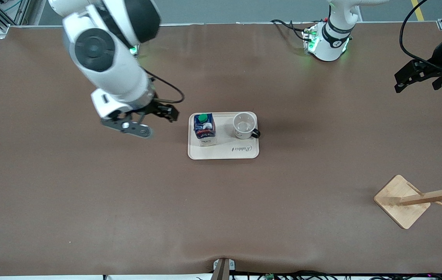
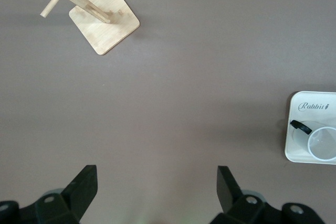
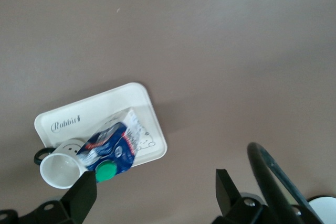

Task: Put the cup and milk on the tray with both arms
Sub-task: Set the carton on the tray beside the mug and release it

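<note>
Right gripper (image 1: 148, 121) hanging with jaws wide and empty over bare table just beside the tray (image 1: 223, 153), toward the right arm's end; left gripper (image 1: 415, 77) waiting with jaws spread just as wide and nothing between them, well apart from the tray, up over the left arm's end of the table (image 1: 88, 202). Milk (image 1: 204, 128) standing upright on the tray, cup (image 1: 244, 125) sitting upright beside it on the same tray, mouth up, black handle pointing toward the left arm's end. Both things resting where the task wants them, so seemingly nothing left to carry. Judging the carton as light and a little yielding: likely denting under a hard squeeze, tall enough to tip, best pinched across two flat sides around mid-height, below the green cap. Judging the cup as stiff, smooth and probably slippery, breakable if dropped: best taken across the rim with one finger inside, or across the body, leaving the thin loop handle alone. Wooden rack (image 1: 419, 199) standing nearer the front camera, toward the left arm's end, playing no part.
</note>
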Controlling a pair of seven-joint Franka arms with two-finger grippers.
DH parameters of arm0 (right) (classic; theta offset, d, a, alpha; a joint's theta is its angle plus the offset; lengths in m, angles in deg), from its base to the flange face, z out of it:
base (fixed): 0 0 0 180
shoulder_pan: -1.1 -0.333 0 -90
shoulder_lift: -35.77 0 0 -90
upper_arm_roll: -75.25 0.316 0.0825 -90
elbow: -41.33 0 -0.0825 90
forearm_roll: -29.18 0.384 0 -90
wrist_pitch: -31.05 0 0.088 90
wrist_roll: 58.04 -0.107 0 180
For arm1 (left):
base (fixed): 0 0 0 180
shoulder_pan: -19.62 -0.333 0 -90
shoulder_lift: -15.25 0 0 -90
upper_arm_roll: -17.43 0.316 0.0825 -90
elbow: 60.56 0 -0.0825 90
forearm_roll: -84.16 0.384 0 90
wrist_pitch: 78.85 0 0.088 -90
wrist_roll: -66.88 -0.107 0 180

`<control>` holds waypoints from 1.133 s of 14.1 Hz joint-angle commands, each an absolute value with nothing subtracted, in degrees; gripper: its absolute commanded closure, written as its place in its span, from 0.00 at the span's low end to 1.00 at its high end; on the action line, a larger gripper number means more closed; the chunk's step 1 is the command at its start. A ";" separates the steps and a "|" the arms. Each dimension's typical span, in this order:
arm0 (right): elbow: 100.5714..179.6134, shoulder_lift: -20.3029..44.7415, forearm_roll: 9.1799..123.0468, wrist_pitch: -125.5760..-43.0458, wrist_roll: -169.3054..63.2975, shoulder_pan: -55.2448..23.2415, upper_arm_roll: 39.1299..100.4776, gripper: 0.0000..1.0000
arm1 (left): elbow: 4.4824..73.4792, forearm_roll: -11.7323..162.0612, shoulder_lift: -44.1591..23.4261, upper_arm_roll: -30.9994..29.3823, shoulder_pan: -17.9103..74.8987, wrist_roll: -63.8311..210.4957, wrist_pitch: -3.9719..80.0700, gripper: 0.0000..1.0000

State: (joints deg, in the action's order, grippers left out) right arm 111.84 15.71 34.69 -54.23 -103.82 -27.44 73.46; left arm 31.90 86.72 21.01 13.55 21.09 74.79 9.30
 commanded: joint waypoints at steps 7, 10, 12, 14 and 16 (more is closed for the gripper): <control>125.33 32.85 29.27 -53.76 -81.07 -11.66 74.37 0.00 | 33.05 87.06 22.20 13.39 20.94 73.91 9.92 0.00; 137.98 42.34 29.27 -60.78 -76.26 -6.75 74.37 0.00 | 33.05 87.06 22.37 13.30 21.03 73.91 9.92 0.00; 138.63 42.89 29.35 -60.45 -69.67 -2.61 74.37 0.00 | 32.96 86.97 22.29 13.30 21.11 73.91 9.92 0.00; 136.19 42.37 29.36 -58.35 -67.18 -0.93 74.37 0.00 | 32.87 86.27 22.29 13.30 21.11 73.91 9.92 0.00; 130.66 39.48 30.41 -55.72 -64.38 0.65 74.37 0.00 | 32.87 86.18 22.29 13.30 21.03 73.91 9.92 0.00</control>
